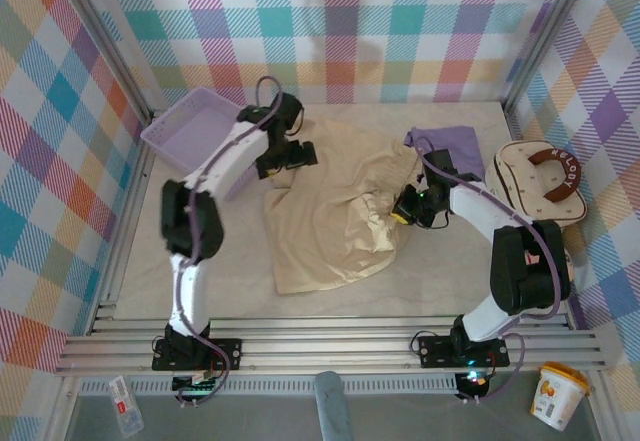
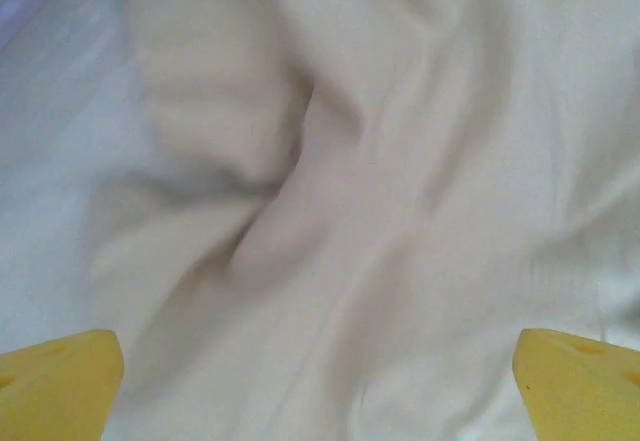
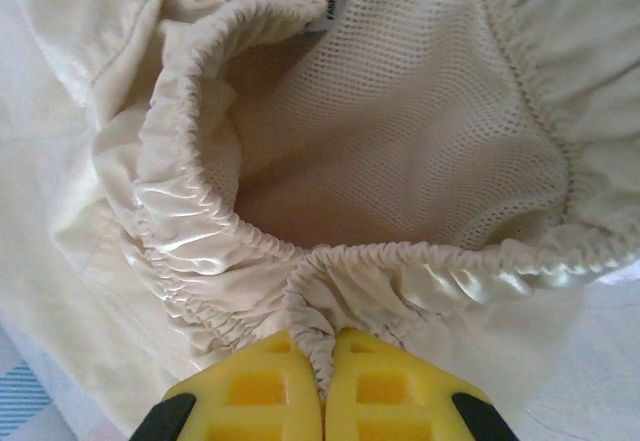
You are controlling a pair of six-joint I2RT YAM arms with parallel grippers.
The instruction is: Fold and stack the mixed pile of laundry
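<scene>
The cream-beige garment (image 1: pixel 325 211) lies spread and rumpled across the middle of the table. Its gathered elastic edge (image 3: pixel 250 231) and mesh lining (image 3: pixel 420 111) fill the right wrist view. My right gripper (image 1: pixel 400 209) is at the garment's right side, shut on a pinch of that elastic edge (image 3: pixel 322 346). My left gripper (image 1: pixel 290 156) hovers over the garment's far left corner, open, with its yellow fingers (image 2: pixel 55 381) wide apart above creased cream cloth (image 2: pixel 350 211). The lavender-purple T-shirt (image 1: pixel 450 146) lies bunched at the back right, partly behind the right arm.
A lavender mesh basket (image 1: pixel 190 126) stands at the back left beside the left arm. A cream padded bag with a brown handle (image 1: pixel 540 186) sits at the right edge. A white tub with an orange label (image 1: pixel 558 393) stands off the table, front right.
</scene>
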